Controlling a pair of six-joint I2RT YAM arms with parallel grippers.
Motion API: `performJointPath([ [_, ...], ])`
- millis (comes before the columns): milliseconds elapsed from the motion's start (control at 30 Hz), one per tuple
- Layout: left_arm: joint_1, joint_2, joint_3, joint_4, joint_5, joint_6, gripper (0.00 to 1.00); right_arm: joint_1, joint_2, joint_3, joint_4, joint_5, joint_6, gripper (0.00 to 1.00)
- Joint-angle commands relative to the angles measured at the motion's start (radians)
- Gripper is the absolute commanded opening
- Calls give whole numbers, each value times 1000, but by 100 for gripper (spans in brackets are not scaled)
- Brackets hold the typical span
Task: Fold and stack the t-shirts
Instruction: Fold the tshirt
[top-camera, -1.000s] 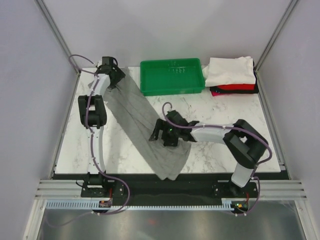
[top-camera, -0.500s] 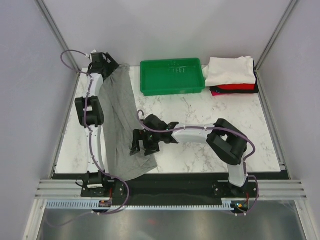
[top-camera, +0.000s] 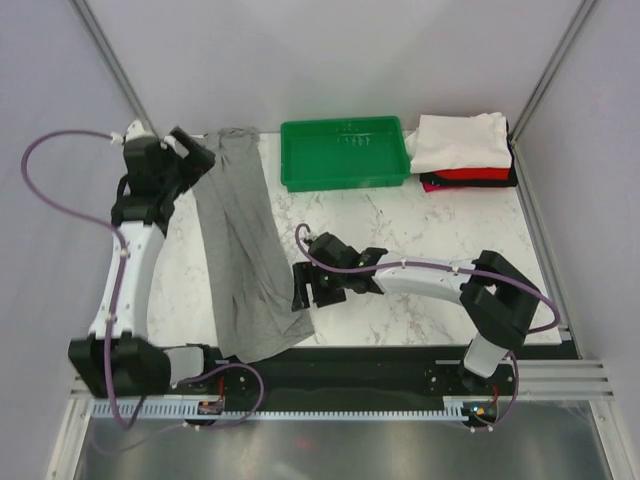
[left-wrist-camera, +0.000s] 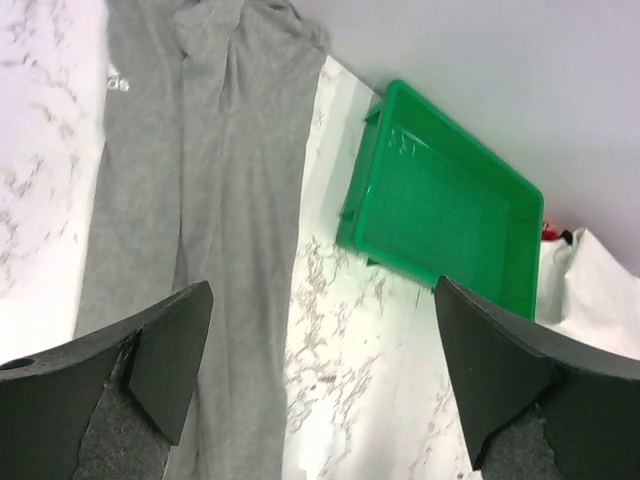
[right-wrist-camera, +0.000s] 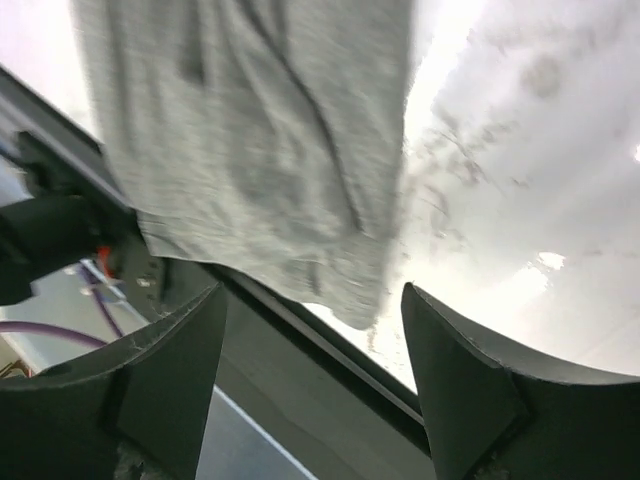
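A heather-grey t-shirt (top-camera: 245, 250) lies in a long narrow strip down the left of the table, its lower hem (right-wrist-camera: 260, 170) reaching over the near edge. My left gripper (top-camera: 192, 157) hovers open just left of the shirt's far end (left-wrist-camera: 200, 170), nothing between its fingers (left-wrist-camera: 165, 355). My right gripper (top-camera: 308, 290) stands open just right of the shirt's lower part, its fingers (right-wrist-camera: 465, 385) empty. A stack of folded t-shirts sits at the far right: white (top-camera: 460, 140) on top, red (top-camera: 478, 173) and black (top-camera: 470, 185) below.
A green plastic tray (top-camera: 345, 175) stands at the back middle, seen also past the left fingers as the tray (left-wrist-camera: 450, 215). The table's near edge and dark rail (right-wrist-camera: 330, 350) run under the right gripper. Bare marble (top-camera: 430, 225) spreads between tray and right arm.
The grey shirt swung from a diagonal lie into a strip along the left. The left arm swung out to the left, off the shirt. The right gripper drew back slightly right of the cloth.
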Motion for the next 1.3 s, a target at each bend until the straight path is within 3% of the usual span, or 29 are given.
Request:
performJointPath([
  [0, -5, -127, -329, -120, 33, -43, 100, 8, 24, -53, 22, 10, 5, 77],
  [67, -14, -266, -500, -158, 68, -84, 100, 8, 21, -79, 52, 7, 11, 75],
  [200, -91, -431, -640, -244, 15, -130, 100, 8, 50, -85, 66, 18, 20, 76],
  [367, -129, -494, -699, -300, -11, -117, 100, 14, 119, -122, 176, -42, 65, 74],
  [533, -171, -546, -706, -335, -17, -186, 99, 39, 153, -137, 241, -53, 105, 59],
  [633, -179, -543, -720, -340, -22, -195, 99, 43, 171, -149, 270, -69, 112, 44],
  [700, -192, -537, -735, -340, -19, -204, 99, 33, 188, -154, 272, -65, 106, 16],
  [767, -223, -530, -748, -335, -24, -222, 98, 2, 194, -152, 270, -74, 83, 0],
  [1000, -389, -500, -769, -349, -80, -275, 93, -258, 175, -182, 226, -109, -21, 0],
  [1200, -507, -510, -754, -408, -102, -302, 88, -320, 133, -215, 201, -86, -67, 0],
  [1267, -591, -514, -771, -419, -113, -357, 85, -320, 144, -221, 207, -100, -67, 0],
])
